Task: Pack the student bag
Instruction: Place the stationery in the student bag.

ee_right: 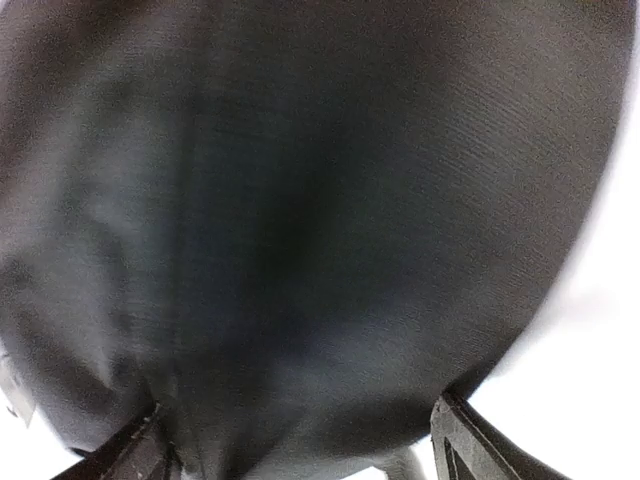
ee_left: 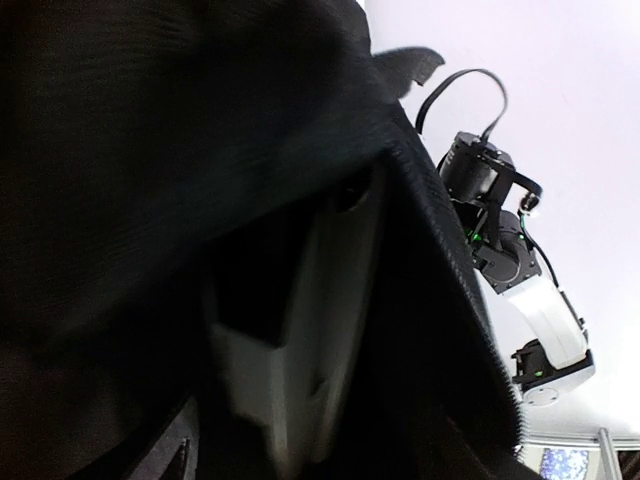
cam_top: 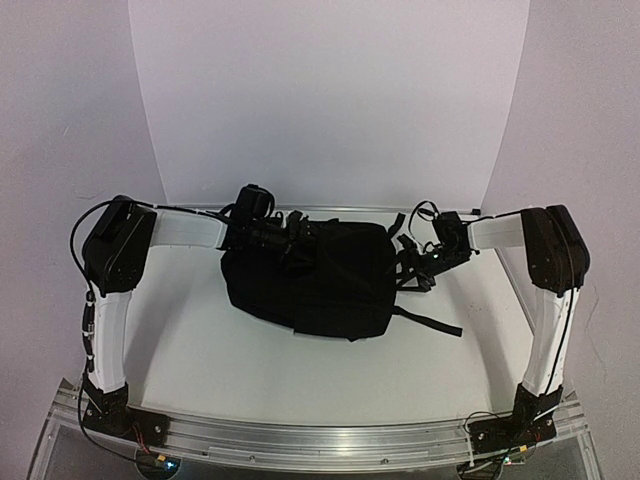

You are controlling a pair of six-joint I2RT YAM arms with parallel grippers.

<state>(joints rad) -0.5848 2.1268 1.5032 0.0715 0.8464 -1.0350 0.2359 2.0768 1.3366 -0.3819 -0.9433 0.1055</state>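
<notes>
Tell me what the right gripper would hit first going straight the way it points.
The student bag: its black fabric fills the view just ahead of the right gripper, apparently very close, though exact depth is unclear.

The white table (cam_top: 250,370) carries the black bag (cam_top: 330,285), which lies slumped between the left pincer (cam_top: 288,240) and the right pincer (cam_top: 415,268). It seems to reach both, though black on black makes contact hard to judge. A strap (cam_top: 432,322) trails over the tabletop just nearward of the right pincer. A metal rail (cam_top: 330,440) runs along the table's near edge, well behind both pincers.
</notes>
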